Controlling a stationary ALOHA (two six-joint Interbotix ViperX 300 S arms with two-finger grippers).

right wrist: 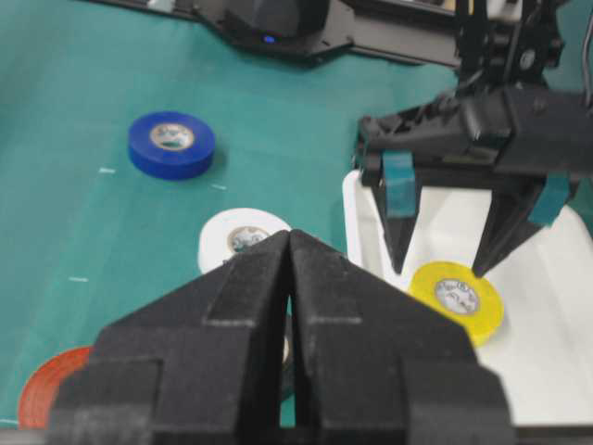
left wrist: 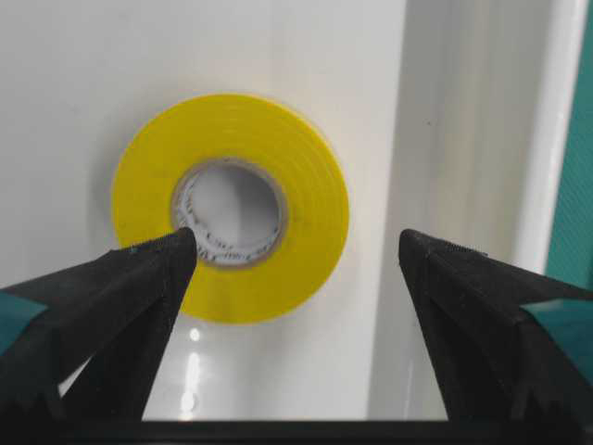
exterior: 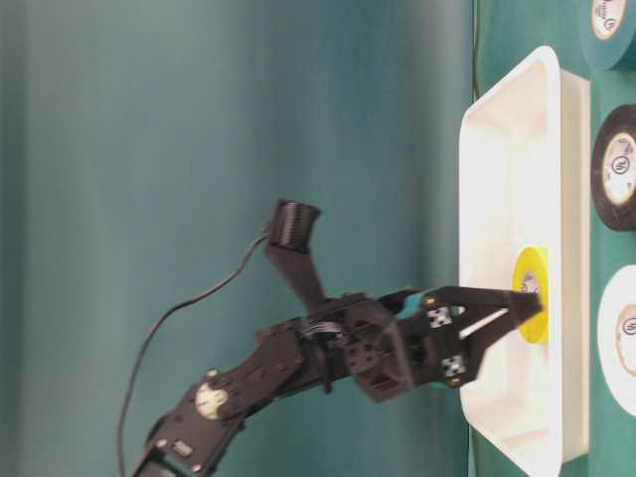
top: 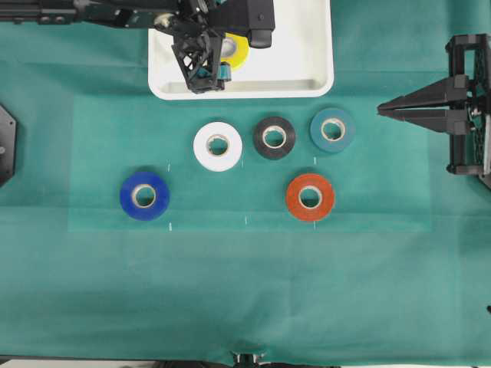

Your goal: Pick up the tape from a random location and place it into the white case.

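The yellow tape [left wrist: 306,185] lies flat on the floor of the white case [top: 242,88], near its front wall. My left gripper [left wrist: 298,238] hangs just above the roll, open, jaws about a roll's width apart and gripping nothing. From the table-level view its fingertips [exterior: 519,306] sit at the tape [exterior: 537,268] inside the case [exterior: 507,149]. In the overhead view the left gripper [top: 219,50] covers most of the tape [top: 239,50]. My right gripper [top: 380,111] rests at the right edge of the table, shut and empty, far from the case.
Several other rolls lie on the green cloth in front of the case: white [top: 218,146], black [top: 274,137], teal [top: 332,129], orange [top: 310,196] and blue [top: 144,195]. The left arm reaches in from the top left over the case.
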